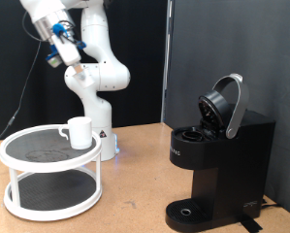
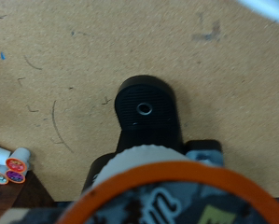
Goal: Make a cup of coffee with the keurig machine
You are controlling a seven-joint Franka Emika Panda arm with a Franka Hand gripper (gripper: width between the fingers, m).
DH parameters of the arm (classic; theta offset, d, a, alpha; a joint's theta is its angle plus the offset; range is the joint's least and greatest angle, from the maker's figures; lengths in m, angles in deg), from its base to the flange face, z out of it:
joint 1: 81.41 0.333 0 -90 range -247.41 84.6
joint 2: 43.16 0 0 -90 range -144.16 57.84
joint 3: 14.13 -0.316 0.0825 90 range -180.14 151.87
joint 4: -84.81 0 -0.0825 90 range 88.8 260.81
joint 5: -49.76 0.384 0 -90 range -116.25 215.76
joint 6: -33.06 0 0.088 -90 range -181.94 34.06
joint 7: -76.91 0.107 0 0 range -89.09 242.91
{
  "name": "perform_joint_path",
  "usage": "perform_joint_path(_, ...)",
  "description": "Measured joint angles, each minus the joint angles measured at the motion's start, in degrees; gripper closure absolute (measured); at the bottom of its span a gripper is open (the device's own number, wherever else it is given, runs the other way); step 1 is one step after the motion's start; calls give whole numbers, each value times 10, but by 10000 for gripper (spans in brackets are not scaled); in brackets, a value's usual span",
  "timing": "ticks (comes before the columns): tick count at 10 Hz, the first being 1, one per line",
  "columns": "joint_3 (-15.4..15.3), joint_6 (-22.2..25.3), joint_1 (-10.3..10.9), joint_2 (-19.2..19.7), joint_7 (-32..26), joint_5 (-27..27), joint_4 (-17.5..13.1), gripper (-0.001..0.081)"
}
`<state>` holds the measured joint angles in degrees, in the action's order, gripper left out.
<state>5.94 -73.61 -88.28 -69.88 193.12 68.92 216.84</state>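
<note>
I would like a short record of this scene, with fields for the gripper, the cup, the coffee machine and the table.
gripper: raised high at the exterior view's top left, far above the shelf, a pod between its fingers
cup: white mug standing upright on the top tier of the white round shelf, at the exterior view's left
keurig machine: black, at the exterior view's right, lid raised open
drip tray: round, black, nothing on it
table: brown wooden surface
pods: a few small ones at the wrist view's edge
</note>
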Motion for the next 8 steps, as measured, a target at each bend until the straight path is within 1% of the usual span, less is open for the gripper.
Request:
perform_joint_path(1,-16,-14,5,4,25,6,0,439)
perform_joint_path(2,-24,-23,6,10,41,7,-2,439)
perform_joint_path(3,-23,-23,6,9,37,8,-1,439)
perform_joint_path(4,-23,-15,8,11,36,28,-2,439)
perform_joint_path(6,-31,-13,24,22,62,89,-13,439)
perform_joint_path(8,-44,2,42,42,81,110,-36,439)
